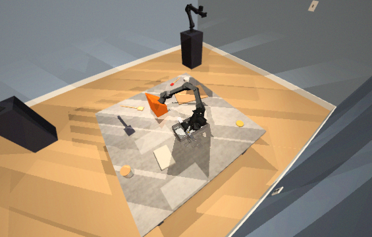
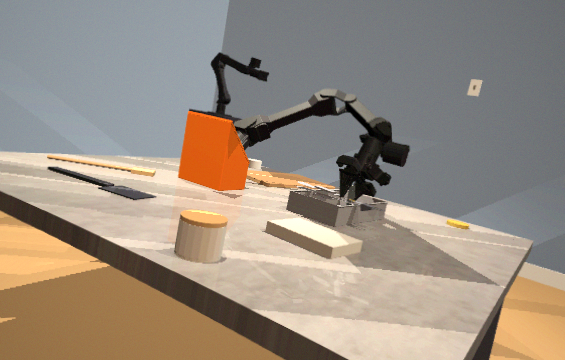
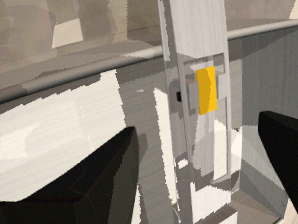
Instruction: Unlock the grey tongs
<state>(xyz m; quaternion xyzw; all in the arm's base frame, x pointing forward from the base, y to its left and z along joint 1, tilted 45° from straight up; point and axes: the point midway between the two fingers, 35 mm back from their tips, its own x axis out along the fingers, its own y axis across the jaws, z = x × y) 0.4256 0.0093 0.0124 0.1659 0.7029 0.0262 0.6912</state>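
The grey tongs (image 3: 195, 25) lie across the roasting tin (image 1: 176, 132) (image 2: 309, 204) (image 3: 265, 65). In the wrist view they run top to bottom, with a yellow piece (image 3: 207, 91) in a slot near the hinge. The arms lie close together. My gripper (image 1: 188, 128) (image 2: 349, 195) (image 3: 198, 128) points down at the tin and is open. Its black fingers stand on either side of the tongs, with a gap on both sides, touching neither. The wooden board (image 1: 189, 97) (image 2: 282, 178) lies behind the tin, beyond my arm. The tongs' tips are too small to make out in the top and exterior views.
An orange block (image 1: 156, 105) (image 2: 206, 150) stands by my arm's base. A cream slab (image 1: 163, 157) (image 2: 312, 234) and a lidded jar (image 2: 201, 242) are nearer the front. A dark spatula (image 1: 128, 130) (image 2: 127, 192) lies left, a yellow disc (image 1: 239, 123) (image 2: 457, 224) right.
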